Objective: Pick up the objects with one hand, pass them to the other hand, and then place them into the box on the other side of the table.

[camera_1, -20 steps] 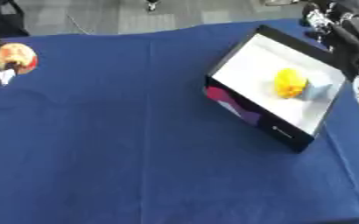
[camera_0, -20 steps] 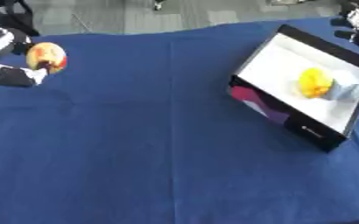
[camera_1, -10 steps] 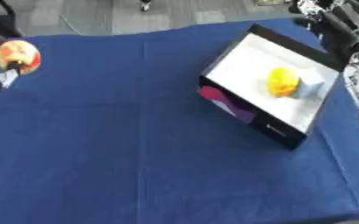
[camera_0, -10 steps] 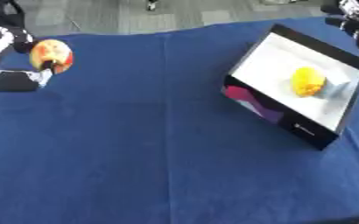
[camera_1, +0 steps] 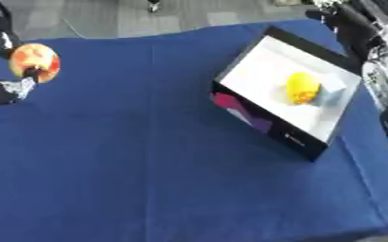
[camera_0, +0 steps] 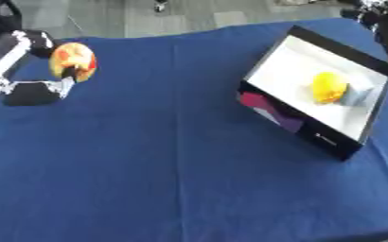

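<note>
Blue tablecloth [camera_0: 172, 156]; apple [camera_0: 73, 61] pinched in left robot hand [camera_0: 31, 80]

Left hand [camera_0: 40, 78] at ten o'clock, fingers curled in a pinch, right arm [camera_1: 379, 56] along the three o'clock edge, its hand indistinct

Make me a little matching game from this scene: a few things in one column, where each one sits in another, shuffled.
Things:
1. red and yellow fruit
2. yellow object
3. box
4. left hand

Places:
A. on the cloth, right side
B. far left, fingers on the fruit
C. inside the box
D. held at the far left

Pairs: 1-D, 2-C, 3-A, 4-B
</note>
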Controlling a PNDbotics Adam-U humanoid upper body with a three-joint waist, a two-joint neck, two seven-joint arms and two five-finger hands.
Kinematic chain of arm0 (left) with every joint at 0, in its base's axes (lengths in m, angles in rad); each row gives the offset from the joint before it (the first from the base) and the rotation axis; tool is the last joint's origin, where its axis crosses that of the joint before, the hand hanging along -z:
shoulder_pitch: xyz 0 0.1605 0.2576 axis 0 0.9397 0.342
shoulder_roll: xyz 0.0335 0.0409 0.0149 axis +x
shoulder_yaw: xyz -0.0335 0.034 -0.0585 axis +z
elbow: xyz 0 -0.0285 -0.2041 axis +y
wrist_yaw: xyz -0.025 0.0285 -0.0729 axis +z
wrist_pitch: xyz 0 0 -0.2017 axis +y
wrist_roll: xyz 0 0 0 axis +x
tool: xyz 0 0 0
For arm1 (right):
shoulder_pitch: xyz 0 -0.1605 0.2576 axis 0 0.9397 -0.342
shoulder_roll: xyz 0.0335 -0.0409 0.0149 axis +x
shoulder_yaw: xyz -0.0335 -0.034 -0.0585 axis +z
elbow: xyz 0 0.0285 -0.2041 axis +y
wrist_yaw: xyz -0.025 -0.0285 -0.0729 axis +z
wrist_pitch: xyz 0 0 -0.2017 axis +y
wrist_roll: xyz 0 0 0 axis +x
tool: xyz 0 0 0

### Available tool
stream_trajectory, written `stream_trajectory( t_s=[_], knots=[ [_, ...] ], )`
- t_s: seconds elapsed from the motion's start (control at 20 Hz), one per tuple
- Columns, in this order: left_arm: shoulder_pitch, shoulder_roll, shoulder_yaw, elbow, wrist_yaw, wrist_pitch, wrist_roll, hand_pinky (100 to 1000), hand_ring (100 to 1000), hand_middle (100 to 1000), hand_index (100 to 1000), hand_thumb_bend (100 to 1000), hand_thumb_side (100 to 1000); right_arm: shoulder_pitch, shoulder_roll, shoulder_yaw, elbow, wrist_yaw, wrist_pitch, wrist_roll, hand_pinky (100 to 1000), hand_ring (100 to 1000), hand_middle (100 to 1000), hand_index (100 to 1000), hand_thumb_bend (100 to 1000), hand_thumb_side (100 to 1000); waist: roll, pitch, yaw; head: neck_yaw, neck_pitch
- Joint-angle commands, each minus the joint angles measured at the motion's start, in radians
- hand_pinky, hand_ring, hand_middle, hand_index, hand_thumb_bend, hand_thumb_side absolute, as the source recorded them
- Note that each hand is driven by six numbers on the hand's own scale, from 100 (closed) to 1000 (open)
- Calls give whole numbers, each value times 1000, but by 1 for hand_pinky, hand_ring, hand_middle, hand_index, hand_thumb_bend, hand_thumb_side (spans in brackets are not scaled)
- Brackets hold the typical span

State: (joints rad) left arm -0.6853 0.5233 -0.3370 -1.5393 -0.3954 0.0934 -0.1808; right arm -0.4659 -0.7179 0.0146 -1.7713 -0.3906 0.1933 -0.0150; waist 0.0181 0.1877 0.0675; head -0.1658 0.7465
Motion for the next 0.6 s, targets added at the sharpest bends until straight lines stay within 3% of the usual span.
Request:
stream_trajectory(
  t_s=[0.05,0.6],
  knots=[
    [-10,4,-3,-26,13,-8,43,783,651,631,562,100,272,-32,-17,7,-27,7,-2,21,939,955,1000,987,100,545,-14,-31,1,-11,-1],
    [-13,-63,-13,-34,-11,-59,115,782,649,627,561,100,278,-86,-2,76,-45,73,4,84,932,942,1000,986,100,521,-18,-31,7,-38,7]
  ],
)
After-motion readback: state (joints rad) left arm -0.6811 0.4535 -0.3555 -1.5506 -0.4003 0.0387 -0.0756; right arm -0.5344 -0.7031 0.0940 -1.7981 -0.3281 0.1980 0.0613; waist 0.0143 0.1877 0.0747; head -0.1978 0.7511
